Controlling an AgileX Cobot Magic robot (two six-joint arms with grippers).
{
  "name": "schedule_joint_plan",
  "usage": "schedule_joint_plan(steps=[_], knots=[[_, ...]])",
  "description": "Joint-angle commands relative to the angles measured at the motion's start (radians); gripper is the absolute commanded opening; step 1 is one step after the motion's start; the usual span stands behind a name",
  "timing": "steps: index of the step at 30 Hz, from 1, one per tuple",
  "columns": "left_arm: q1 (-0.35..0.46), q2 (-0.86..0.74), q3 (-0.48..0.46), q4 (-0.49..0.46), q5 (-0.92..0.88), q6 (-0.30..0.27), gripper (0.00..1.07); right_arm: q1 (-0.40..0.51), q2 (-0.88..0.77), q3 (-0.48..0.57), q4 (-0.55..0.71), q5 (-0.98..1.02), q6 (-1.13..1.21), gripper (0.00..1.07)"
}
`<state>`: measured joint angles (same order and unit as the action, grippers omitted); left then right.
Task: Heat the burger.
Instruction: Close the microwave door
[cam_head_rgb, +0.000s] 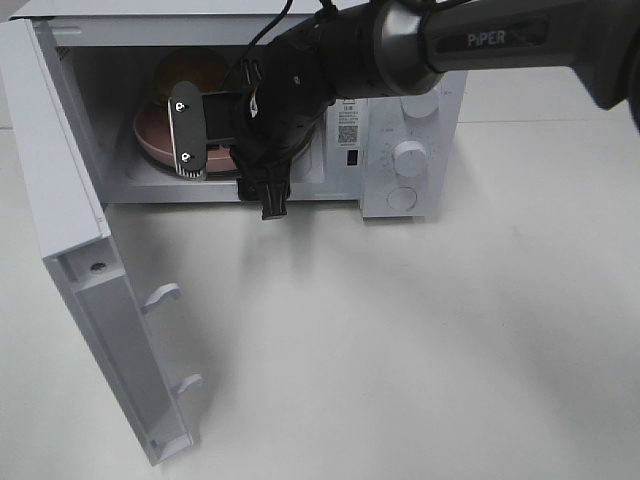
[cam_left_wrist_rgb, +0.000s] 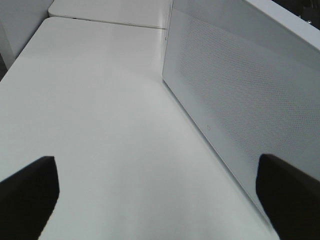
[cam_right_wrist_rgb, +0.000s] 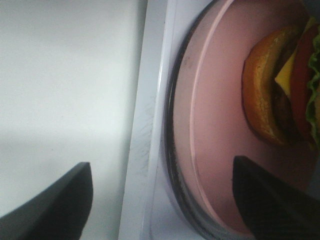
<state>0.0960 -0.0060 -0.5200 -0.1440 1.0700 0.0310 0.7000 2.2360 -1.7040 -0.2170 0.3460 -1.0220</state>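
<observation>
White bench (cam_head_rgb: 400, 330) carries an open microwave (cam_head_rgb: 400, 120); inside, the burger (cam_right_wrist_rgb: 280, 95) sits on a pink plate (cam_right_wrist_rgb: 215, 125). Right tool (cam_right_wrist_rgb: 162, 200) is spread at the cavity mouth, left tool (cam_left_wrist_rgb: 160, 197) spread over bare bench.

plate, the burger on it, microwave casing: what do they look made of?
plate: probably plastic or melamine. Matte, even pink with a thin moulded rim. Glazed ceramic is not ruled out.
burger: looks like a plastic or rubber replica, with flat solid-coloured layers and clean edges. Not certain.
microwave casing: smooth satin white. Could be plastic or painted metal, can't tell.
</observation>
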Motion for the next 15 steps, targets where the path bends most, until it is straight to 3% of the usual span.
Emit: schedule_joint_plan(steps=[1,15], knots=[[0.005,-0.015,0.004,-0.005,-0.002,-0.002,1.00,-0.001,-0.054,0.060,0.001,-0.031,0.001,0.77],[0.005,-0.015,0.004,-0.005,-0.002,-0.002,1.00,-0.001,-0.259,0.337,-0.027,-0.109,0.001,0.76]])
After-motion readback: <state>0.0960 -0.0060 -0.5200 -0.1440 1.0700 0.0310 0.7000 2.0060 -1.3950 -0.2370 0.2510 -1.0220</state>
